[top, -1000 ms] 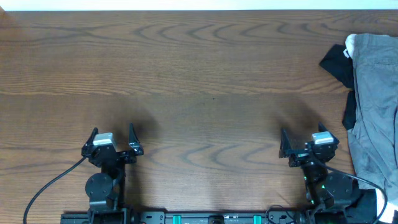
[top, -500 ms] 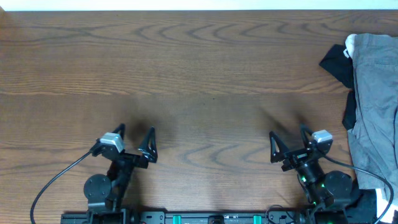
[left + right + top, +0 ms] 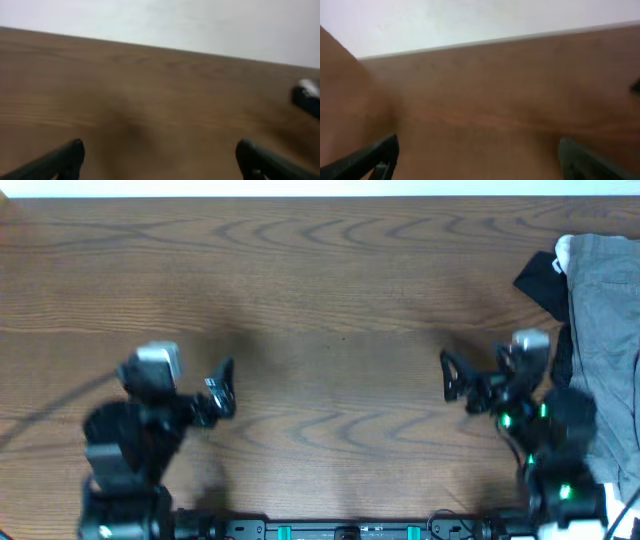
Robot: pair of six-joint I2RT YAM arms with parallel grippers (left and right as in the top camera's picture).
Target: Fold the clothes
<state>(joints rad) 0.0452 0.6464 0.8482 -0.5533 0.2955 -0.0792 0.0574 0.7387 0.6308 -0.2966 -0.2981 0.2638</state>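
The clothes (image 3: 605,320), a crumpled grey garment, lie at the table's right edge in the overhead view, on top of black (image 3: 540,280) and white (image 3: 566,248) garments. My right gripper (image 3: 456,382) hovers left of that pile, pointing toward the table's back, open and holding nothing. At the lower left, my left gripper (image 3: 224,388) points toward the back of the table, also open with nothing in it. Both wrist views are blurred. The left gripper (image 3: 160,159) and the right gripper (image 3: 477,156) each show two spread fingertips over bare wood.
The brown wooden table (image 3: 330,270) runs back to a pale wall. A dark blurred shape (image 3: 307,97) sits at the right of the left wrist view. The arm bases stand along the front edge (image 3: 340,530).
Both arms have lifted and swung away from the front edge. Both grippers have tilted up to point toward the back of the table. Both stayed open; the clothes have not moved.
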